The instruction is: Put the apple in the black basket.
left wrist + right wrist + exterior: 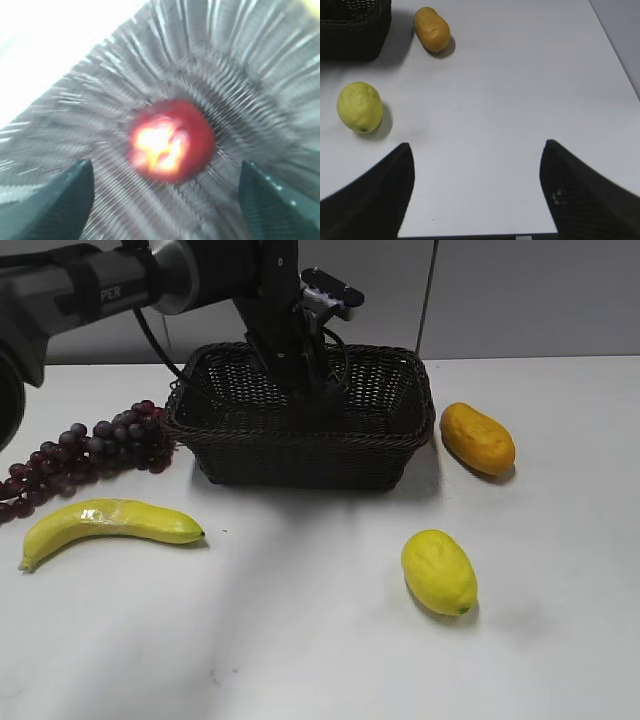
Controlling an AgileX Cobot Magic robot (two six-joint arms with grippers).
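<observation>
The dark red apple (172, 141) with a yellowish top lies on the woven floor of the black basket (235, 65); the left wrist view is blurred. My left gripper (165, 167) is open, its two fingers spread wide on either side of the apple and apart from it. In the exterior view the left arm reaches down into the black basket (300, 455) and the left gripper (312, 390) is inside it; the apple is hidden there. My right gripper (477, 145) is open and empty over bare table, and is out of the exterior view.
A yellow lemon (438, 571) lies in front of the basket at right, also in the right wrist view (359, 107). An orange-yellow oblong fruit (477, 437) lies right of the basket. A banana (105, 523) and dark grapes (90, 445) lie at left.
</observation>
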